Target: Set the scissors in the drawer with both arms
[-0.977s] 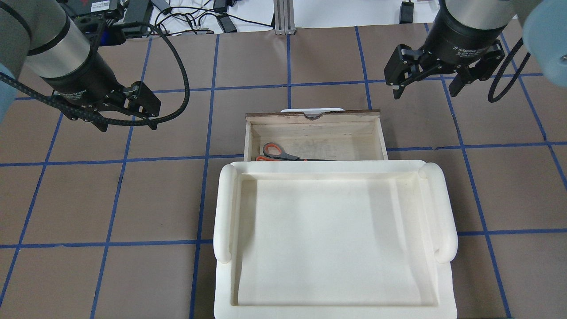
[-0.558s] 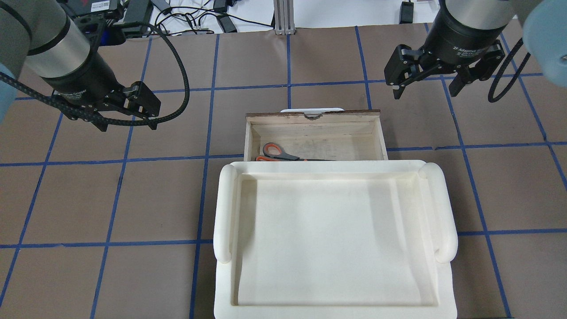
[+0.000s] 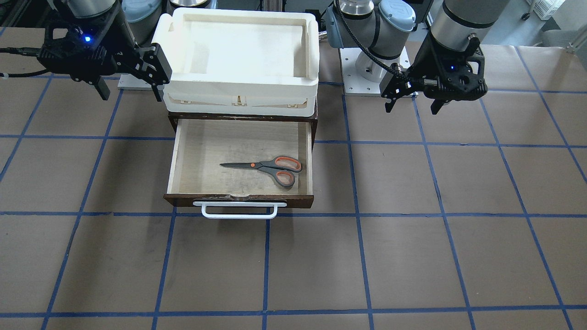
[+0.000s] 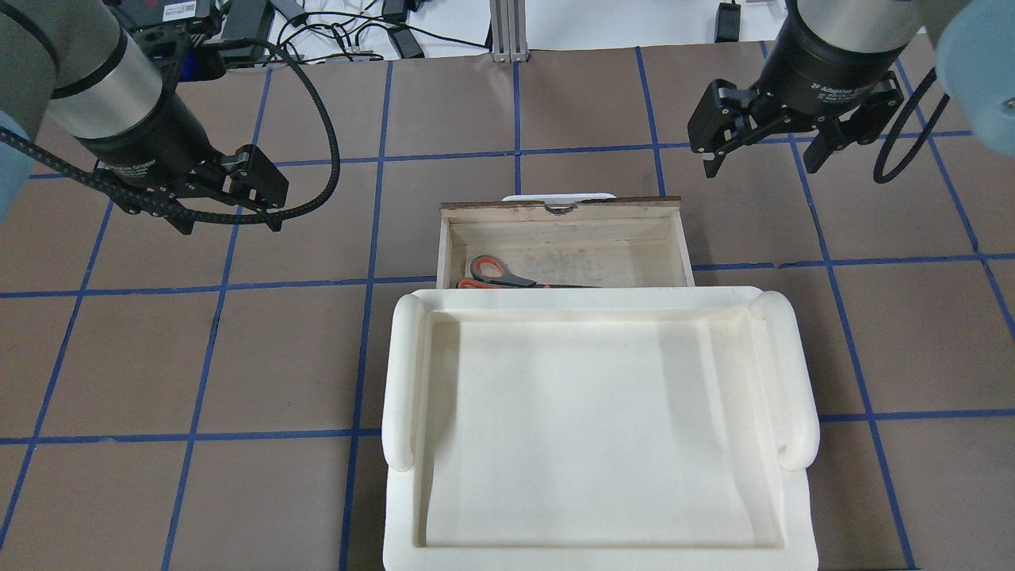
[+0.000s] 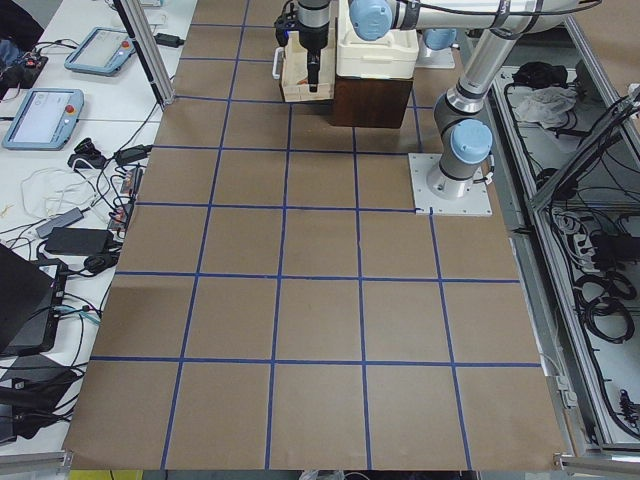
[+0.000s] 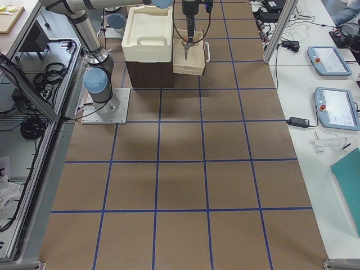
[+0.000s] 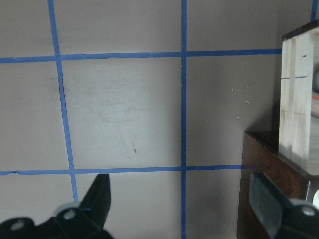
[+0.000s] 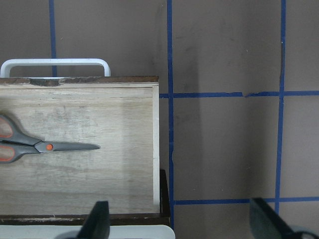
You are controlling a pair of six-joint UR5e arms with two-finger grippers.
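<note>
The scissors lie flat inside the open drawer, handles toward its left-arm side; they also show in the overhead view and the right wrist view. The drawer is pulled out from under the white foam tray, with its white bar handle at the front. My left gripper is open and empty, above the table to the left of the drawer; it also shows in the front view and the left wrist view. My right gripper is open and empty, beyond the drawer's right corner; it also shows in the front view and the right wrist view.
The white foam tray sits on the dark brown cabinet, over the drawer's back part. Brown paper with blue tape lines covers the table. Cables and devices lie beyond the far edge.
</note>
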